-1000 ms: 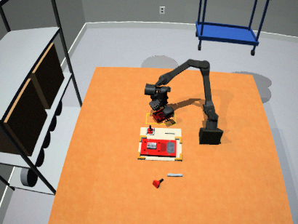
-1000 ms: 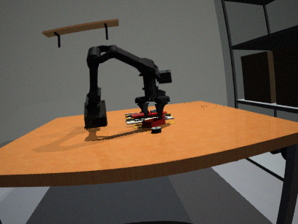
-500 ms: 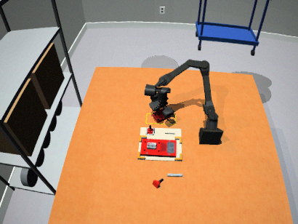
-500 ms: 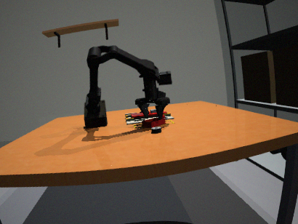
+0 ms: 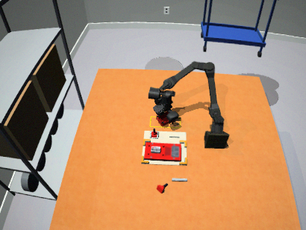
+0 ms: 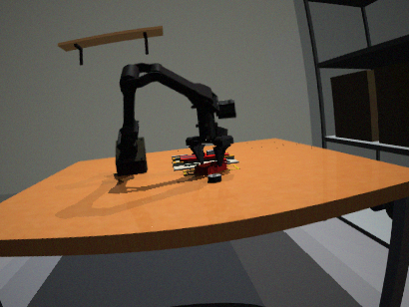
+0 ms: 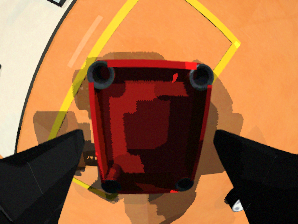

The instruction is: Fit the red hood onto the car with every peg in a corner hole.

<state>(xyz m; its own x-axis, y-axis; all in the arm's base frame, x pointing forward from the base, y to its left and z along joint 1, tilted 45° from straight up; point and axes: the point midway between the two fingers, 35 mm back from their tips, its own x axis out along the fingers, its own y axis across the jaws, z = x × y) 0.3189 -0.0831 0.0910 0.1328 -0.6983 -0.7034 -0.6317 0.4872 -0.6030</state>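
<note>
The end effector is wide open, holding nothing. The red hood looks light and stiff; pinch its two long sides.

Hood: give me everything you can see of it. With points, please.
The hood point(image 5: 162, 120) point(image 6: 210, 168) point(image 7: 150, 127) is a red, glossy-looking shell, slightly tapered in outline, with a dark ring-shaped boss at each corner. The wrist view looks into its shaded hollow between raised walls. It sits at the yellow outline point(image 5: 150, 122) point(image 7: 229, 56), turned askew to it, off the car. The open gripper point(image 6: 210, 163) point(image 7: 150, 137) straddles it, a gap showing on each side in the wrist view. Whether it lies fully flat, I can't tell.
</note>
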